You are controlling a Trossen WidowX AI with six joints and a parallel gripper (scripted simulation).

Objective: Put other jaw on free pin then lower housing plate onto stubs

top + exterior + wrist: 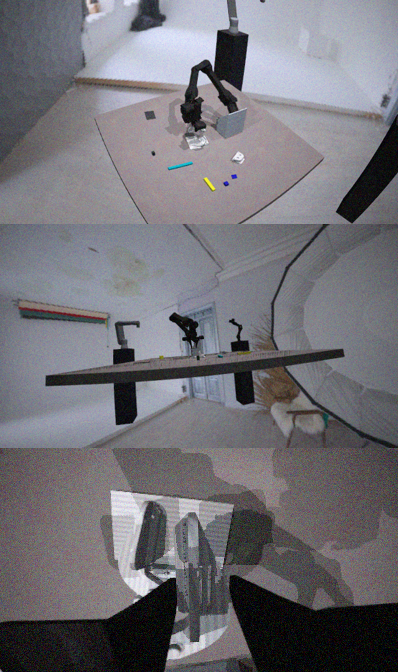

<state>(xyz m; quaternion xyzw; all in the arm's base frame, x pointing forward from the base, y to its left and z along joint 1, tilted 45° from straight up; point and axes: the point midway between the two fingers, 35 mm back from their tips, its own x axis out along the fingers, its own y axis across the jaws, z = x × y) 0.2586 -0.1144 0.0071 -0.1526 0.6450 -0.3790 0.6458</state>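
Fingers of the black parallel-jaw gripper (196, 132) (194, 345) (204, 579) grip the grey toothed jaw at lower centre; align its hole over the free pin before lowering gently.

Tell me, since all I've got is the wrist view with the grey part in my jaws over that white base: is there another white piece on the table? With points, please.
Observer: Yes, a small white piece (238, 157) with dark spots, between the grey panel (232, 124) and two small blue pieces (234, 176).
Operator: Is that panel lying flat?
Observer: No, it stands upright, close beside the foot of your arm (193, 82) (191, 331).
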